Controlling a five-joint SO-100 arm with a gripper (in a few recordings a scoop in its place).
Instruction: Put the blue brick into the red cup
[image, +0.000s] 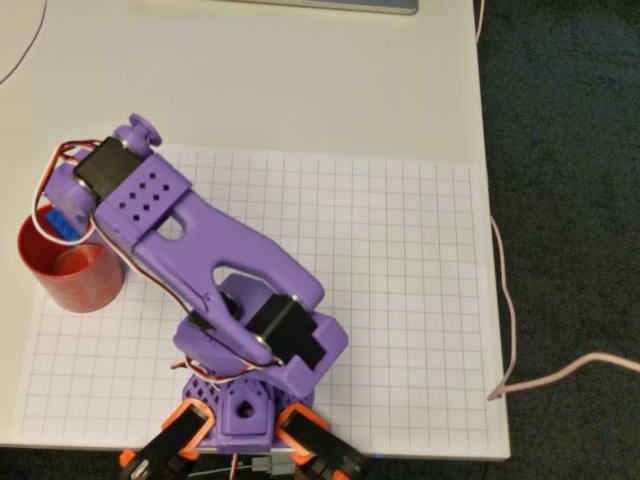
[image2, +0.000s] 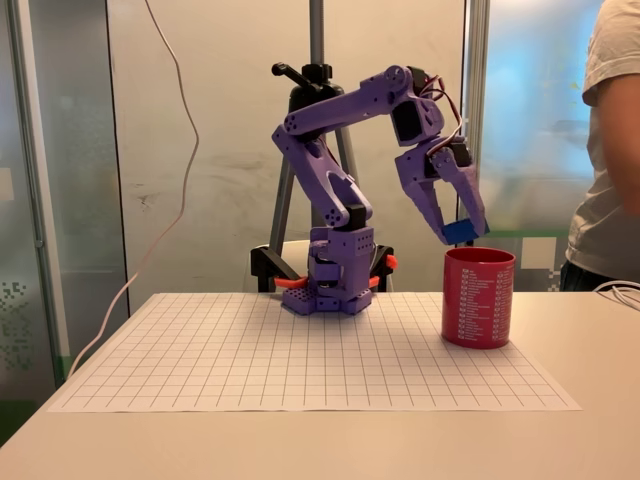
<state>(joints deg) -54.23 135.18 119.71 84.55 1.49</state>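
A pale beige flat table (image: 300, 80) is carrying a large white paper sheet with a grid (image: 400, 300). On this sheet a round red plastic cup (image2: 478, 297) is standing upright, and the purple arm base (image2: 330, 290) is standing there too.

Purple arm, base clamped at the near edge of the table in the overhead view and at the far side in the fixed view. The lower link rises from the base and leans back; the upper link runs forward and up to the elbow-like peak, from which the wrist turns steeply downward. The gripper (image2: 462, 232) points down, its two fingers (image2: 438, 215) closed on the blue brick (image2: 461, 231), held clear of the table. In the overhead view the brick (image: 62, 224) shows just beside the wrist motor.
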